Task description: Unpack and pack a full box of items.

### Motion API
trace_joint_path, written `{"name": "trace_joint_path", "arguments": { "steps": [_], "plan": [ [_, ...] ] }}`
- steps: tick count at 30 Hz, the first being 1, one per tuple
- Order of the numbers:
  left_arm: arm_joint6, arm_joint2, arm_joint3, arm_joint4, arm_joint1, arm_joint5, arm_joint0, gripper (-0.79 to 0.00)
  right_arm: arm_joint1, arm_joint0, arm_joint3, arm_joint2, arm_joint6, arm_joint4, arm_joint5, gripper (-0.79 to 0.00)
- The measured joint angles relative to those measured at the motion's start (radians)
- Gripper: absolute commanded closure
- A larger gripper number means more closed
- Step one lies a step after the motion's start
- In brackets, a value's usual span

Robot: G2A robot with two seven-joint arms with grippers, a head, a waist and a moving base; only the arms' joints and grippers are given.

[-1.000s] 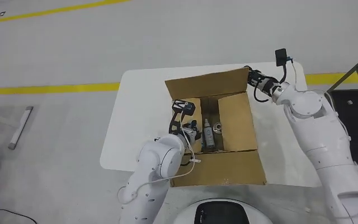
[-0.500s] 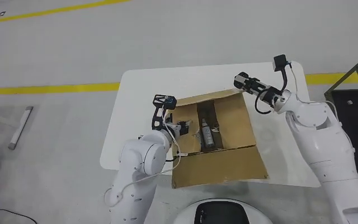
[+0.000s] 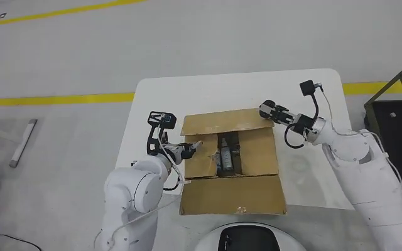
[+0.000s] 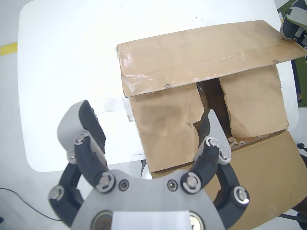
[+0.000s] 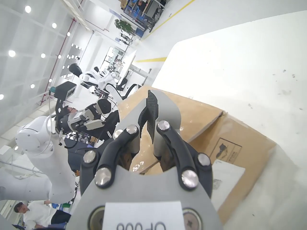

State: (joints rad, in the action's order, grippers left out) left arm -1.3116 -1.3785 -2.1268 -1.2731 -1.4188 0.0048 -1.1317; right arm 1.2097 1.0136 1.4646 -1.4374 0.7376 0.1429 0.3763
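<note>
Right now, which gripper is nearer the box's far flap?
Right. The right gripper sits at a corner of the far flap, apparently touching it. The left gripper hovers open over the inner flap on its own side, short of the far one.

Pale grey floor (image 3: 75, 56) surrounds the white, round-cornered bench (image 3: 157, 113). One yellow line (image 3: 63, 99) runs under the bench; a second line (image 3: 63, 11) lies farther beyond it. A grey bar (image 3: 22, 143) lies well off the bench's left end. Beyond the bench is a white hall with round ceiling lights (image 5: 28, 8), shelving racks (image 5: 144, 3) and a potted plant (image 5: 123, 26).
</note>
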Motion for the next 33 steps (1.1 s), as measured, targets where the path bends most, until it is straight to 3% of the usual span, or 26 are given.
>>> {"name": "trace_joint_path", "arguments": {
  "steps": [18,23,28,33],
  "plan": [
    [0.014,-0.024,-0.017,-0.003,0.005,-0.007,-0.023,-0.785,-0.031,0.107,0.154,0.008,0.055,0.175,0.029,0.0],
    [0.076,-0.037,-0.058,0.045,0.02,-0.18,-0.067,-0.785,-0.035,0.124,0.163,0.002,0.026,0.159,0.023,0.0],
    [0.077,-0.149,-0.088,0.111,0.046,-0.407,-0.135,-0.785,-0.038,0.123,0.16,0.004,0.009,0.152,0.022,0.0],
    [0.082,-0.243,-0.101,0.178,0.065,-0.559,-0.189,-0.785,-0.04,0.117,0.153,0.014,0.002,0.145,0.021,0.0]
  ]
}}
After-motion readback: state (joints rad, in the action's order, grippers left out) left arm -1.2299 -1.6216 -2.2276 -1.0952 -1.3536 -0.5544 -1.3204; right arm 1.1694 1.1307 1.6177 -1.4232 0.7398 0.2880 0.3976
